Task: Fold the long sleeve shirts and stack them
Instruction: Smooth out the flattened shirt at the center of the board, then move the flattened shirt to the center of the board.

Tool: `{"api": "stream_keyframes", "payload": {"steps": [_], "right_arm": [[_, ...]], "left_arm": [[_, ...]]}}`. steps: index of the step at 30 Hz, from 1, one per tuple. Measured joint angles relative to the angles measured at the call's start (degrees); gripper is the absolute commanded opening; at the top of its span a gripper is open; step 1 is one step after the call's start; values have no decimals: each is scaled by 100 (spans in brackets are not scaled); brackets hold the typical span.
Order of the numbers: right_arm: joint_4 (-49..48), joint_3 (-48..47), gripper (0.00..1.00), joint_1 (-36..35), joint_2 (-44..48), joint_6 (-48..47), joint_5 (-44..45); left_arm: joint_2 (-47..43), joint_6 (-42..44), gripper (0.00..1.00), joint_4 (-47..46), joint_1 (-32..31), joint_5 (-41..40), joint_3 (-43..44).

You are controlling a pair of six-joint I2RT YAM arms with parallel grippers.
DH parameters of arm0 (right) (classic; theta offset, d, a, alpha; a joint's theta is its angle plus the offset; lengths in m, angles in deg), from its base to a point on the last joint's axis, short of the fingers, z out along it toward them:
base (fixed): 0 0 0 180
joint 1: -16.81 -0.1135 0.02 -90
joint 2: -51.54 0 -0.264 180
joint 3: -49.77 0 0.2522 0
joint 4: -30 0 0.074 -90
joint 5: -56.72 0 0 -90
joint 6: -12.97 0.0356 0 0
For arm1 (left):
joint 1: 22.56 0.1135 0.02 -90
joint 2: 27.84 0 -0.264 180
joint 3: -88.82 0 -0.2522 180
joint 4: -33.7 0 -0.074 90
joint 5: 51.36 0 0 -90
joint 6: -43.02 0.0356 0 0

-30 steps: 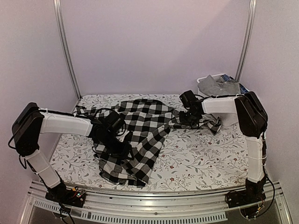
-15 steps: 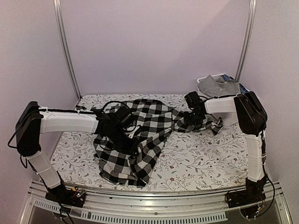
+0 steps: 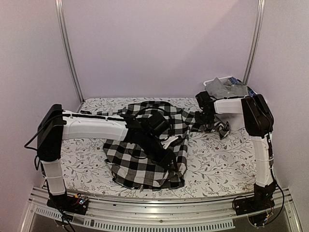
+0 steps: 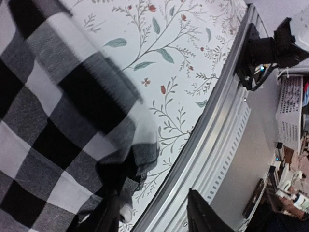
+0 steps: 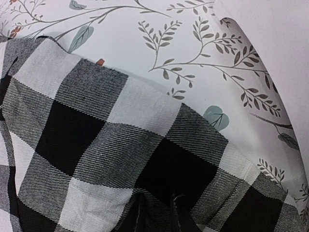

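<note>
The right gripper [image 5: 155, 215] pinches the checked shirt [image 3: 140, 166]; the left gripper [image 4: 153, 209] gapes. The left arm [image 3: 94, 128] covers its middle. A grey shirt [image 3: 222, 89] lies behind.

The left arm [image 3: 96, 128] has swung right across the table [image 3: 217, 164], and the left gripper [image 3: 169, 160] now lies right of centre, nearer the front. The shirt [image 3: 140, 166] has shifted rightward, its lower part spread wider. The right gripper [image 3: 206, 117] has drawn slightly back.

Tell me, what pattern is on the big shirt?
Black-and-white checks; the shirt shows best in the right wrist view.
</note>
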Motion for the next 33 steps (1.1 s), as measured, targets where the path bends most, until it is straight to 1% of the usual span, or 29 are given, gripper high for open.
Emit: {"api": "stream_keyframes", "payload": {"steps": [1, 2, 5, 8, 11, 14, 16, 17, 19, 23, 28, 31, 33], "right_arm": [[15, -2, 22, 7, 2, -31, -2], [28, -2, 23, 11, 9, -70, 2], [164, 17, 28, -42, 90, -146, -4], [396, 31, 34, -170, 280, -212, -13], [544, 39, 37, -398, 592, -221, -79], [605, 39, 38, -787, 975, -190, -240], [610, 39, 38, -1097, 1178, -140, -400], [610, 42, 38, -1252, 1250, -101, -505], [564, 109, 38, -1515, 1344, -22, -691], [487, 586, 38, -2070, 1434, 243, -1097], [444, 1412, 39, -2461, 1495, 546, -1342], [387, 2039, 40, -2522, 1648, 710, -1436], [278, 2273, 40, -2514, 1823, 804, -1458]], "left_arm": [[90, -11, 58, 11, -22, -2, -2], [127, 17, 59, 33, -24, -4, -9], [59, -35, 59, -15, 31, -46, -20], [-210, -131, 59, -173, 188, -105, -101], [-643, -306, 58, -323, 540, -400, -273], [-911, -546, 56, -483, 1182, -739, -457], [-911, -686, 56, -610, 1615, -922, -570], [-870, -761, 55, -660, 1919, -1043, -660], [-765, -852, 53, -699, 2275, -1220, -723], [-358, -942, 52, -850, 2728, -1471, -728], [245, -986, 50, -1005, 2903, -1545, -728], [538, -1016, 50, -1069, 2933, -1547, -728], [645, -1036, 50, -1156, 2955, -1523, -704]]}}
